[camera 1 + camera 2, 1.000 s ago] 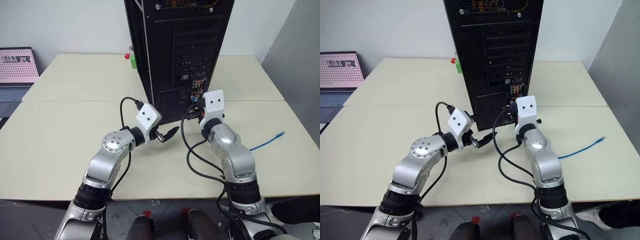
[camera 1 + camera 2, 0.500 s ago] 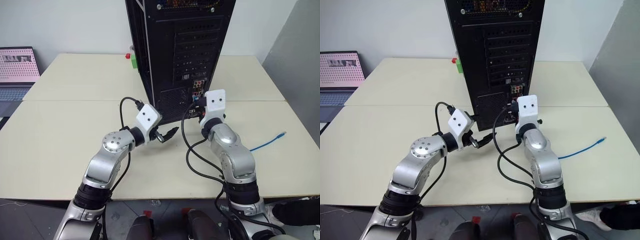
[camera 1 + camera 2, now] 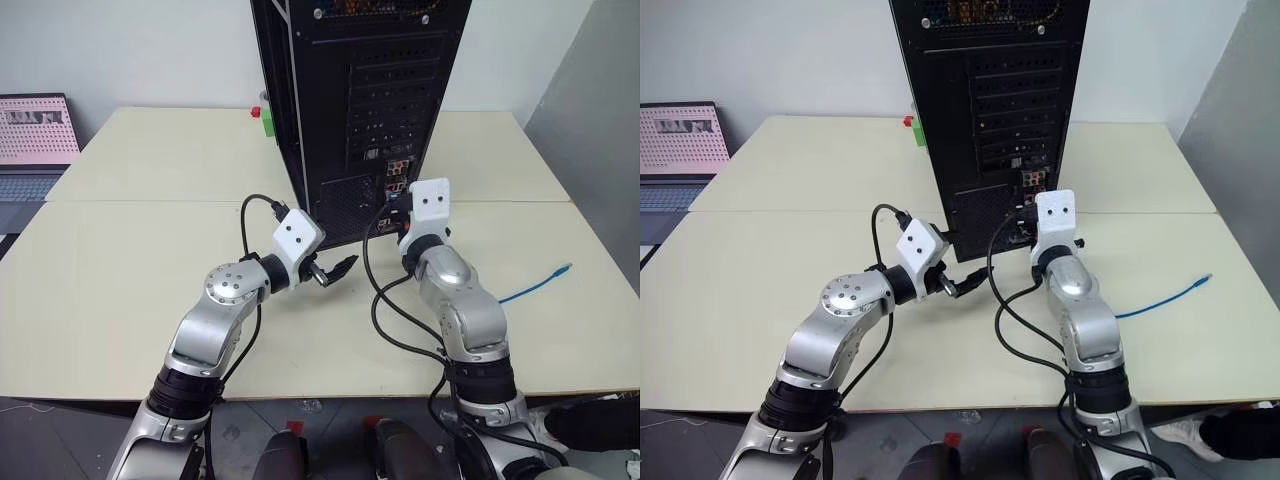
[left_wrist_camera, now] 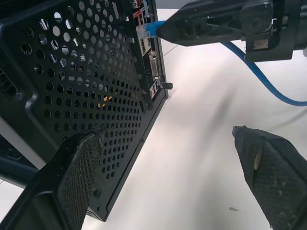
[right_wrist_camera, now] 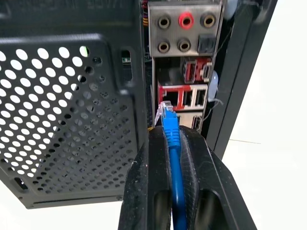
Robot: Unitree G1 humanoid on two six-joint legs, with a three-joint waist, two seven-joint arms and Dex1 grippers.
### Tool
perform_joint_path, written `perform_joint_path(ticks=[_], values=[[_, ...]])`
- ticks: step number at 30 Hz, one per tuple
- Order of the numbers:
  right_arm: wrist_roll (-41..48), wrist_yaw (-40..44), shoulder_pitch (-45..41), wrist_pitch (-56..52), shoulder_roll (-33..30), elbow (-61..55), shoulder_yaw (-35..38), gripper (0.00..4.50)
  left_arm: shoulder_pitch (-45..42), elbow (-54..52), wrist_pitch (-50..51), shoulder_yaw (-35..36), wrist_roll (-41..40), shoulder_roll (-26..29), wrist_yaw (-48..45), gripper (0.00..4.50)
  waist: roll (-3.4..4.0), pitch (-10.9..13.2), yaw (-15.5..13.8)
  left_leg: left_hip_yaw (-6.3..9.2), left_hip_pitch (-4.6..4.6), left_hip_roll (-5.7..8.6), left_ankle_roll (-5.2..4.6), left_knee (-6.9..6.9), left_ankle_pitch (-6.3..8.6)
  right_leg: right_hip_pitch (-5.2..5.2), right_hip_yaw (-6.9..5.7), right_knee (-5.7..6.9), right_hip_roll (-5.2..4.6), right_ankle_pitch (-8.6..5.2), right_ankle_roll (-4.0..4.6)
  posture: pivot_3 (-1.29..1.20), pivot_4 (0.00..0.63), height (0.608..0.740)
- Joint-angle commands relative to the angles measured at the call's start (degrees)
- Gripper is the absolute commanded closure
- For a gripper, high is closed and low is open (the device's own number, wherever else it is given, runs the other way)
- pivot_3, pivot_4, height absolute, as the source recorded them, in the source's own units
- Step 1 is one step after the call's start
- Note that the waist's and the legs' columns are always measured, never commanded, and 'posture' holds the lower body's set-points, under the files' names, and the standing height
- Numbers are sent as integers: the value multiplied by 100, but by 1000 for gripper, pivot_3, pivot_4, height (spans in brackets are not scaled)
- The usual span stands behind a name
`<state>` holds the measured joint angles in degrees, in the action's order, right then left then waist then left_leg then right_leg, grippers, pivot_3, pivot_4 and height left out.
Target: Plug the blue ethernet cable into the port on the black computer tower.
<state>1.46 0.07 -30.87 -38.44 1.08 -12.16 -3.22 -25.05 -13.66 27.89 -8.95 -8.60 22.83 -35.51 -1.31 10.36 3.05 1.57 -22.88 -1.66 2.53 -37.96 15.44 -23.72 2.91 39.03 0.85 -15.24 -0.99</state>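
The black computer tower (image 3: 360, 100) stands upright on the table, its rear panel facing me. My right gripper (image 5: 169, 132) is shut on the blue ethernet cable (image 5: 171, 143) just behind its clear plug (image 5: 165, 109). The plug tip sits right at the port (image 5: 168, 97), in the red-framed block of sockets beside the vent grille; I cannot tell whether it has entered. The cable's other end (image 3: 535, 283) lies on the table to the right. My left gripper (image 3: 335, 270) hangs open near the tower's lower left corner, holding nothing. The left wrist view shows the plug (image 4: 146, 29) against the panel.
A laptop (image 3: 35, 140) sits at the far left of the table. A small green and red block (image 3: 266, 120) stands behind the tower's left side. Black robot cables (image 3: 385, 300) loop between my arms. A grey wall (image 3: 600, 120) borders the right.
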Motion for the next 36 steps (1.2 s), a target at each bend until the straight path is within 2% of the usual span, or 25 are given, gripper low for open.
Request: perform_joint_path(ticks=[1,28,36], values=[[-4,-7,-209,153,-29,-169,61,4499,-4,-177,-140,-7,22,19,5,0,0,0,0,0,0,0,0,0,0,0,0,0,0,0,0,0,150,740],[33,-203,-354,127,49,21,303,4499,-17,-156,-168,-15,35,2,-13,0,0,0,-13,0,-2,0,0,-1,0,0,0,0,-2,0,0,0,150,740],[-58,-395,-446,273,385,133,69,4499,-24,-142,-175,-15,29,1,-13,0,0,0,-6,0,0,0,0,-1,0,0,0,1,-2,0,0,0,150,740]])
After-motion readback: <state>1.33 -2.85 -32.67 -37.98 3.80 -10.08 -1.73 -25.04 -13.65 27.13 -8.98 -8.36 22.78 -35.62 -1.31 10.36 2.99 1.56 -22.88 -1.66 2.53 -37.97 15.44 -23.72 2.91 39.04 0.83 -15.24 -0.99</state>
